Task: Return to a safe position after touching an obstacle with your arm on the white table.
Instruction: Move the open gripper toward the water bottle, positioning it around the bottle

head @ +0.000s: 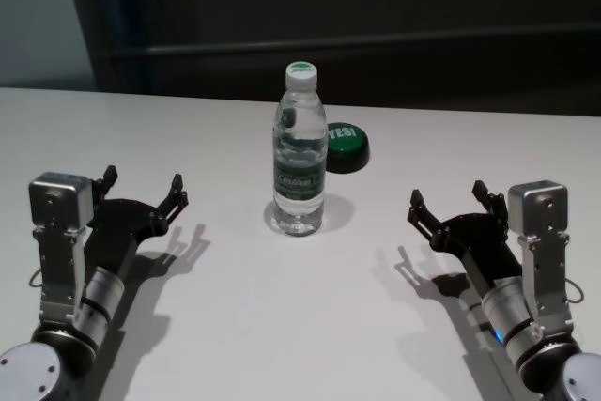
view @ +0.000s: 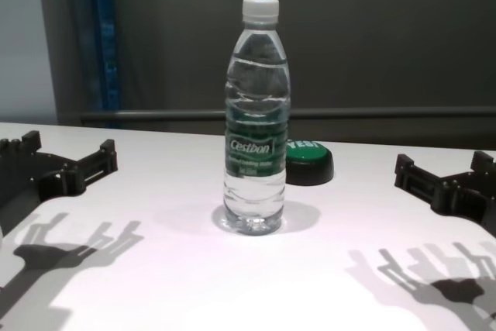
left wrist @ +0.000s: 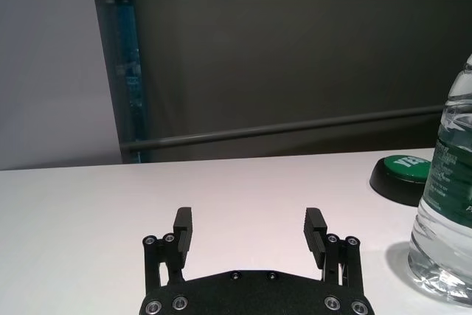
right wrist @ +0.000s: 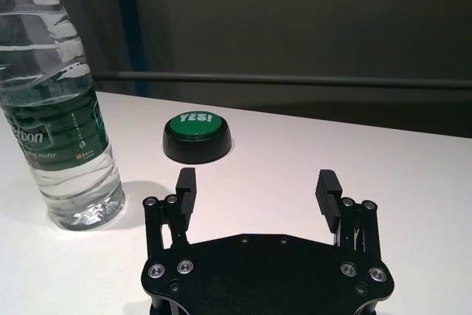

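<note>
The obstacle, a clear water bottle (head: 300, 166) with a white cap and a dark green label, stands upright in the middle of the white table (head: 300, 326). It also shows in the chest view (view: 256, 137), the left wrist view (left wrist: 446, 197) and the right wrist view (right wrist: 55, 123). My left gripper (head: 144, 180) is open and empty, low over the table, left of the bottle and apart from it. My right gripper (head: 447, 192) is open and empty, right of the bottle and apart from it. Both also show in the chest view, the left gripper (view: 70, 145) and the right gripper (view: 442, 162).
A low round black puck with a green "YES!" top (head: 346, 146) sits just behind and to the right of the bottle. A dark wall with a horizontal rail runs behind the table's far edge.
</note>
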